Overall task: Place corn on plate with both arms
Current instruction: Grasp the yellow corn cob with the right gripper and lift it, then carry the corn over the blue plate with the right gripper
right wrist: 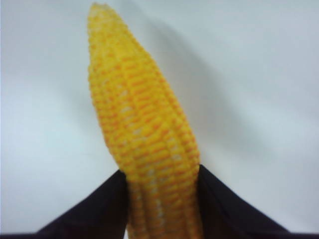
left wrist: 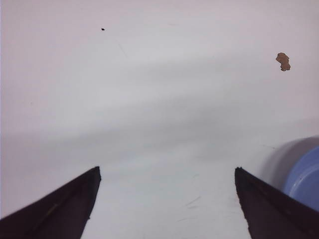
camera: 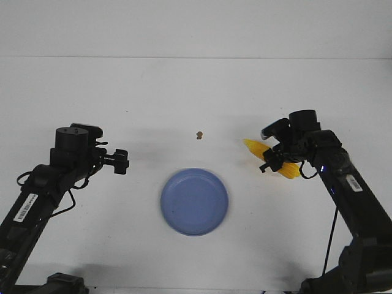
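Yellow husked corn cob (camera: 271, 158) sat clamped in my right gripper (camera: 270, 160), at two o'clock from the round blue plate (camera: 195, 201); my left gripper (camera: 120, 161) gaped, holding nothing.

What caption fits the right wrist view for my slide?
Right gripper jaws shut on the yellow corn, tapered tip pointing away, above the white table.

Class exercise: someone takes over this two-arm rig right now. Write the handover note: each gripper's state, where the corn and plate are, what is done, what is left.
Right gripper: shut on the corn, its pointed end facing the table's middle.
Left gripper: open, holding nothing, to the left of the plate.
Plate: blue, at the table's centre front, nothing on it.
Done: corn grasped by the right arm.
Left: carry the corn over the plate, set it down, release. A small brown speck lies beyond the plate; ignore it.
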Available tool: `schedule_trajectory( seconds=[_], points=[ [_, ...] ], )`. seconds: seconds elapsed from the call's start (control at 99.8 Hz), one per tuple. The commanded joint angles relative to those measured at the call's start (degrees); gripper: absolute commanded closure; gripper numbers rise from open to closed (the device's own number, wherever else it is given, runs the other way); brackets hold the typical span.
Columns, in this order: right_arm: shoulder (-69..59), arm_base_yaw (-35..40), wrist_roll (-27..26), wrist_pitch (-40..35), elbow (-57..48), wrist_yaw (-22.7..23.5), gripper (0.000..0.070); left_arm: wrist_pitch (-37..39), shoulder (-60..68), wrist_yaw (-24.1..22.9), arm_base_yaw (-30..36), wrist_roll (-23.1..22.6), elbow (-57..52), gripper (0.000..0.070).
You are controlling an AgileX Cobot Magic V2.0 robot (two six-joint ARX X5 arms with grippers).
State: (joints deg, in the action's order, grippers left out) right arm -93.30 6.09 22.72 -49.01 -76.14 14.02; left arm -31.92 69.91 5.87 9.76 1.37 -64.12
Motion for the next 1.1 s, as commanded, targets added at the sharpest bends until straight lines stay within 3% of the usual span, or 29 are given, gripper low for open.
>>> schedule_trajectory(
  seconds=[0.0, 0.16, 0.23, 0.411, 0.641, 0.891, 1.022, 1.092],
  points=[
    [1.5, 3.3, -3.7, -1.1, -2.0, 2.1, 0.0565, 0.3, 0.5, 0.1, 0.1, -0.3, -1.0, 0.0151],
    [3.8, 13.1, -7.3, -2.9, -2.1, 8.4, 0.0565, 0.3, 0.5, 0.1, 0.1, -0.3, -1.0, 0.0151],
    [3.8, 17.5, -8.2, -4.4, -2.1, 9.1, 0.0565, 0.3, 0.5, 0.1, 0.1, -0.3, -1.0, 0.0151],
    [1.9, 27.7, -11.5, -3.7, -2.1, 5.2, 0.0564, 0.3, 0.5, 0.1, 0.1, -0.3, -1.0, 0.0151],
    [-1.3, 32.3, -15.5, -3.3, -2.0, 0.7, 0.0555, 0.3, 0.5, 0.1, 0.1, -0.2, -1.0, 0.0151],
    [-4.3, 33.0, -16.9, -3.2, -2.0, 0.4, 0.0313, 0.2, 0.5, 0.1, 0.1, -0.2, -1.0, 0.0151],
    [-4.4, 33.0, -16.9, -2.6, -2.0, 0.0, 0.0231, 0.2, 0.5, 0.1, 0.1, -0.2, -1.0, 0.0151],
    [-4.4, 33.0, -17.0, -1.6, -2.0, 0.1, 0.0223, 0.2, 0.5, 0.1, 0.1, -0.2, -1.0, 0.0150]
  ],
)
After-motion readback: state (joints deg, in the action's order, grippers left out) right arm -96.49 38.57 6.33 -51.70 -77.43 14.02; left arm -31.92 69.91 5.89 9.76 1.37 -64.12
